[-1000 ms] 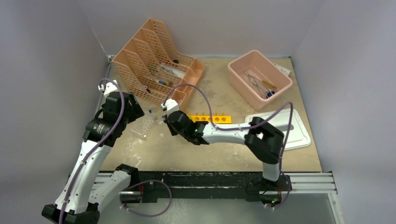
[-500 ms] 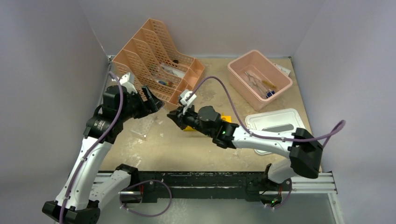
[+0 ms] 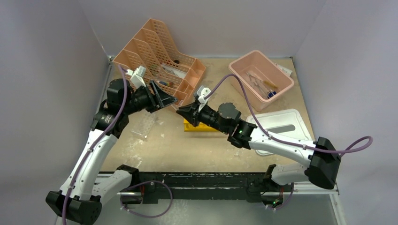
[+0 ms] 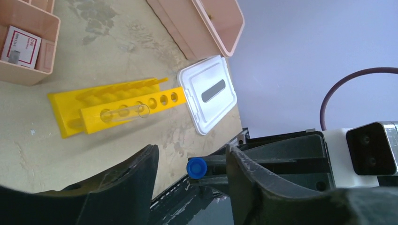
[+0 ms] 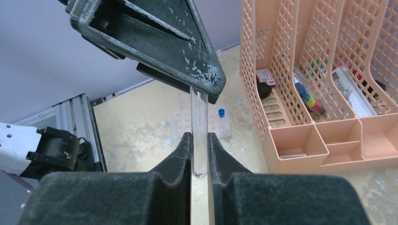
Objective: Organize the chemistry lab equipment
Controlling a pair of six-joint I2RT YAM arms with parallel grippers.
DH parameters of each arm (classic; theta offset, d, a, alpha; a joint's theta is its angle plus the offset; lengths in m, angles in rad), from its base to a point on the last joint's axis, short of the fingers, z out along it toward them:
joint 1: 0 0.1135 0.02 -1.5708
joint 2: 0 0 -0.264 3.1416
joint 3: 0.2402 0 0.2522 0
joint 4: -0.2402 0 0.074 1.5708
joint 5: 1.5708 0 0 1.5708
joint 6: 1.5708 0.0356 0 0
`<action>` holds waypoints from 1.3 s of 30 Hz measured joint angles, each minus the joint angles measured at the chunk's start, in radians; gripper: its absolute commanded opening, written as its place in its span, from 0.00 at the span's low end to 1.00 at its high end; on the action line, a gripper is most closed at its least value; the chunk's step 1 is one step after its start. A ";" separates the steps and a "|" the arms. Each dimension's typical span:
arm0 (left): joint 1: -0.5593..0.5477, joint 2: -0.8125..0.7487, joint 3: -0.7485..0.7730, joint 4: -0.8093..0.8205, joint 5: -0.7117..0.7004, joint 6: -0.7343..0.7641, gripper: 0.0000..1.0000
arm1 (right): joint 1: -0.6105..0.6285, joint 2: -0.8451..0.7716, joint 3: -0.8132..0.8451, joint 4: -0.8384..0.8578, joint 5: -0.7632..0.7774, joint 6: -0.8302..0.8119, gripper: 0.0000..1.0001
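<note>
My right gripper point(image 5: 199, 140) is shut on a thin clear tube point(image 5: 199, 117) and holds it above the table, left of the yellow test-tube rack point(image 3: 202, 126). The tube's blue cap point(image 4: 197, 167) sits between the open fingers of my left gripper point(image 4: 191, 154), touching neither. In the top view the left gripper point(image 3: 169, 99) faces the right gripper point(image 3: 182, 111) closely. The rack point(image 4: 117, 110) has another clear tube point(image 4: 124, 114) standing in one of its holes. No tongs show clearly.
The peach mesh organizer point(image 3: 155, 65) stands at the back left, just behind both grippers. The pink tub point(image 3: 260, 79) is at the back right, its white lid point(image 3: 281, 129) in front of it. A clear holder with a blue-capped tube point(image 5: 221, 115) lies below the grippers.
My right gripper has lifted the tube and swung up and to the right. My left gripper has turned right and closed in, so its open fingers now straddle the tube's capped end.
</note>
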 measured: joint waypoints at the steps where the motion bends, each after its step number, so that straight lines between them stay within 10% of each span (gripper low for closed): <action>1: 0.000 0.001 -0.005 0.005 0.011 -0.008 0.44 | -0.002 0.000 0.000 0.000 -0.006 -0.003 0.03; 19: 0.000 -0.026 0.028 -0.100 -0.006 0.054 0.19 | -0.008 -0.001 -0.032 0.003 -0.054 -0.027 0.02; 27: 0.001 -0.030 0.028 -0.101 0.000 0.056 0.23 | -0.008 -0.001 -0.032 0.008 -0.060 -0.032 0.02; 35: 0.001 -0.030 0.028 -0.111 0.010 0.088 0.00 | -0.012 -0.001 -0.032 0.006 -0.089 -0.038 0.03; 39: 0.002 -0.030 0.028 -0.127 0.013 0.108 0.00 | -0.014 0.000 -0.032 -0.008 -0.100 -0.040 0.40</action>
